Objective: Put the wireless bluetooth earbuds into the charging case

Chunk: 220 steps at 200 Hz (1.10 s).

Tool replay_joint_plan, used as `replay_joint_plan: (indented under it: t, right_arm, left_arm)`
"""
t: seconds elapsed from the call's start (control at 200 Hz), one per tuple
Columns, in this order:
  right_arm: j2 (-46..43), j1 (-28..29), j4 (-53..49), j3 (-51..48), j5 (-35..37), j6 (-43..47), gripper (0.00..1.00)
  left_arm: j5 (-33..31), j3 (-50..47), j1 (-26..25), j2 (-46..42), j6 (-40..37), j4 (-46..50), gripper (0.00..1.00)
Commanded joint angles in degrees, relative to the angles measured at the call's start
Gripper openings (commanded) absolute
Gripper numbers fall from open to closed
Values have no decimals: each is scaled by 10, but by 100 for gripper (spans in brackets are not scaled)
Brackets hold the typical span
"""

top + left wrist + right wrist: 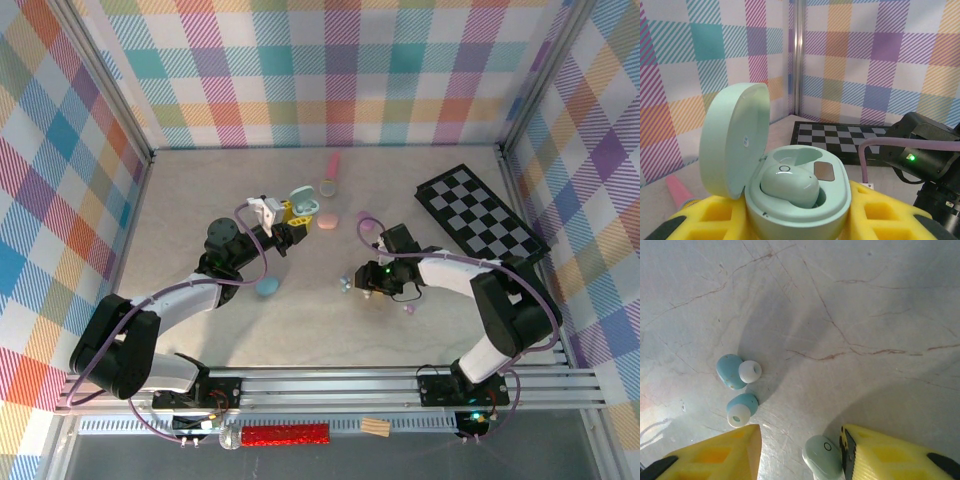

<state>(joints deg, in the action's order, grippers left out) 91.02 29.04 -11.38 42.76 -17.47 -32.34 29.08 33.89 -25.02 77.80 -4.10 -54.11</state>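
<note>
Left gripper (pixel 799 222) is clamped by its yellow fingers (pixel 705 220) around the base of the mint charging case (pixel 800 200), which stands upright with its lid swung up. The left wrist camera shows what the overhead view is too small to tell: one mint earbud (pixel 789 185) sits in the case, and the socket beside it is bare. The left arm (pixel 185 295) reaches forward at a slant to the case. Right of the case and nearer the arm bases, the right arm (pixel 450 268) bends inward. Its right gripper (pixel 800 452) points down at the table (pixel 865 315), jaws partly apart. A loose mint earbud (pixel 821 457) lies between them, touching one finger alone. Two blue earbuds (pixel 732 372) lie just beyond the other finger.
</note>
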Motion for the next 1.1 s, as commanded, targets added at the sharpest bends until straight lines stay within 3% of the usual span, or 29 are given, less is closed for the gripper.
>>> replay_joint_plan:
  t: [0.0, 0.715, 1.095]
  right_arm:
    - [-6, 2, -10, -15, -15, -7, 43]
    - [-10, 5, 2, -27, -23, -21, 25]
    - [-56, 7, -25, -16, 15, 5, 23]
  left_arm:
    - [13, 9, 4, -9, -7, -13, 34]
    - [8, 8, 5, -6, -12, -10, 35]
    - [28, 10, 3, -8, -48, 31, 34]
